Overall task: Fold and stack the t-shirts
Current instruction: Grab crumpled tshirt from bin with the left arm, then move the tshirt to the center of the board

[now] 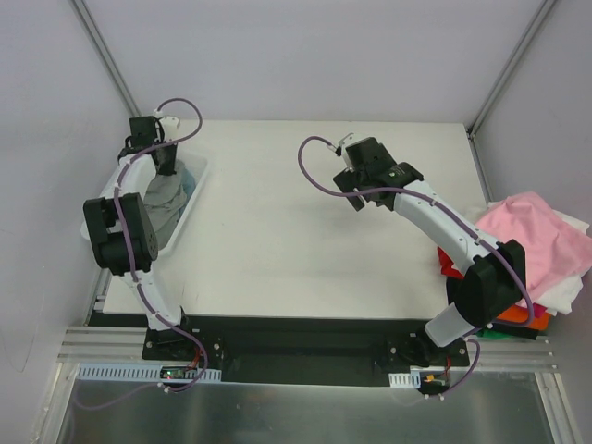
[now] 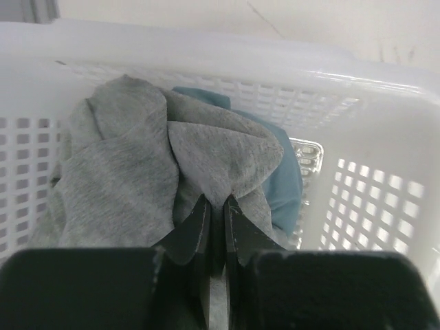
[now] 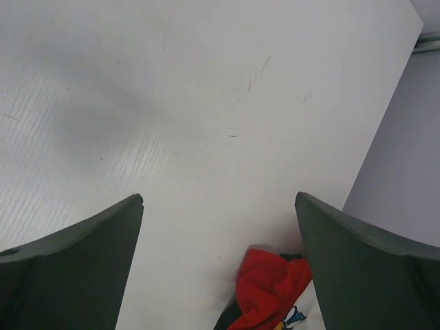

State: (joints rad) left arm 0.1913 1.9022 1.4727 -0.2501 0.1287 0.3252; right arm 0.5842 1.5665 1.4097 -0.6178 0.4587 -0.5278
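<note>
The left gripper [image 2: 214, 203] is lowered into the basket [image 2: 371, 199] at the table's [image 1: 296, 250] left edge, and its jaws are pressed together on a raised fold of the grey tee [image 2: 124, 172], which is pinched between them. The grey tee is bunched in the basket, and the teal tee [image 2: 285, 180] is partly covered by it on the side toward the basket's right wall. The right gripper [image 3: 218, 199] is held above bare table right of centre, with its jaws spread wide and nothing between them. A pile of tees is draped over the table's right edge: the pink tee [image 1: 532, 231] lies on top, the white tee [image 1: 566, 294] shows beneath it, and the orange tee [image 1: 518, 316] sits at the near end. The red tee [image 3: 268, 282] is seen at the pile's inner edge, below the right gripper in the wrist view.
</note>
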